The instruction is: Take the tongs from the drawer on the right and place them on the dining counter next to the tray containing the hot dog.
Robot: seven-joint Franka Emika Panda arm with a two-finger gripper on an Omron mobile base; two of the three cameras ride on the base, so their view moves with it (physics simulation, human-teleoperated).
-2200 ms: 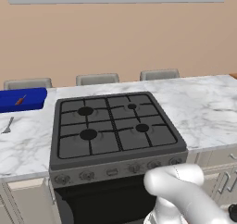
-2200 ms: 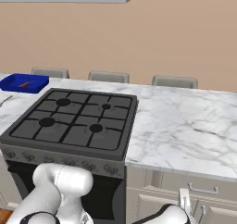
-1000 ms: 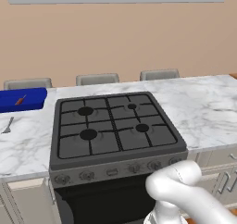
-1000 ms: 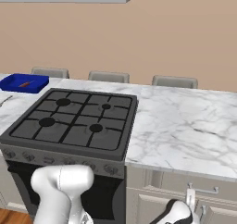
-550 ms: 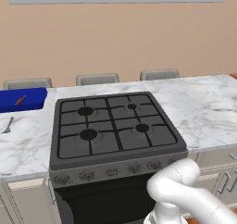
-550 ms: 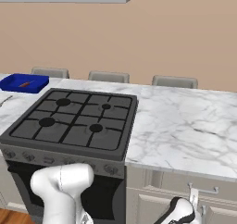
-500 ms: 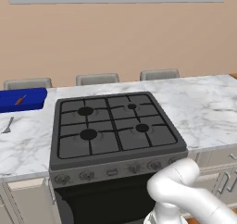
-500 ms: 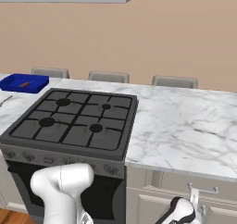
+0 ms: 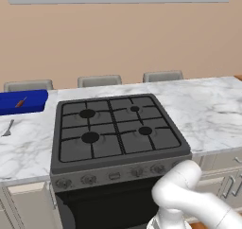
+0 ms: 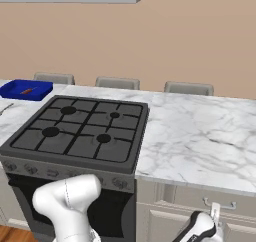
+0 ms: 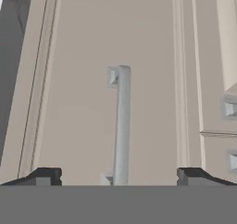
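In the hand view my gripper (image 11: 119, 177) is open, its two dark fingertips (image 11: 46, 176) standing wide on either side of the metal bar handle (image 11: 121, 126) of the cream drawer (image 11: 78, 102), which is closed. From the right base view the gripper (image 10: 215, 211) sits just in front of that drawer (image 10: 190, 198), under the marble dining counter (image 10: 200, 136) right of the stove. The tongs are hidden. The blue tray (image 9: 28, 101) with the small reddish hot dog (image 9: 21, 102) rests at the counter's far left, and from the right base it is tray (image 10: 26, 90) and hot dog (image 10: 27, 91).
A black four-burner stove (image 9: 116, 133) with its oven below fills the middle of the counter. A small silver fork (image 9: 8, 127) lies on the marble in front of the tray. Three grey chair backs (image 9: 100, 80) line the far side. More cabinet handles (image 11: 230, 109) show to the right.
The gripper has crept up and to the right toward the drawer handle in the right base view. The arm's white elbow shifted slightly. Nothing on the counter moved.
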